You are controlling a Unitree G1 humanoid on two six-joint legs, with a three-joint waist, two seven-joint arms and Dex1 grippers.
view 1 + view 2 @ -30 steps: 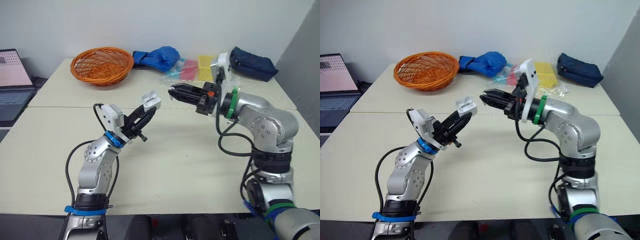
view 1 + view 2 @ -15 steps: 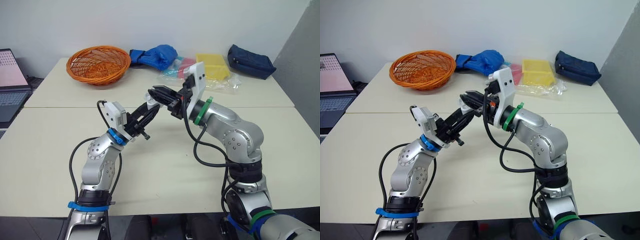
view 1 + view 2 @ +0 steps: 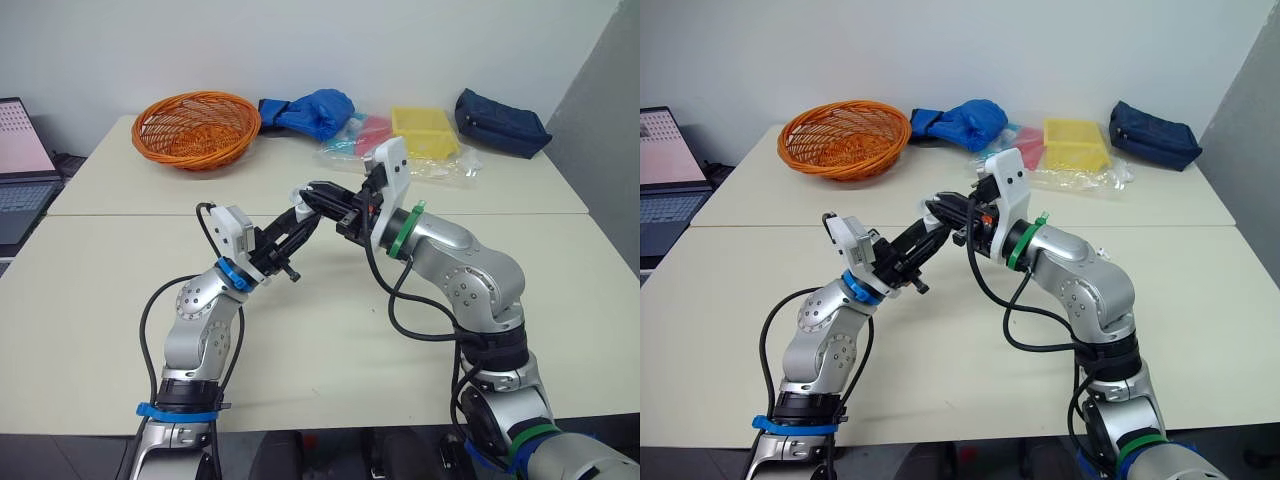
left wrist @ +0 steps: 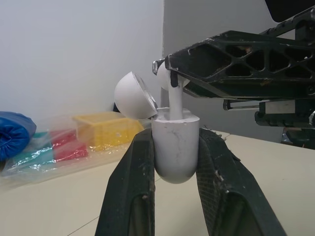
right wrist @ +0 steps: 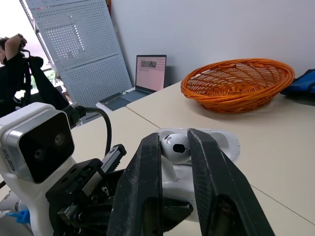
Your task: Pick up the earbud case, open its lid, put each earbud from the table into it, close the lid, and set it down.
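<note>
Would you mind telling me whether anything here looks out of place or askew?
Nothing stands out: the left hand grips the earbud case upright, lid open, and the right hand holds an earbud stem-down in it.

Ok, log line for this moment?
left gripper: holds white plastic earbud case, lid open | right gripper: holds white earbud, stem in case
</note>
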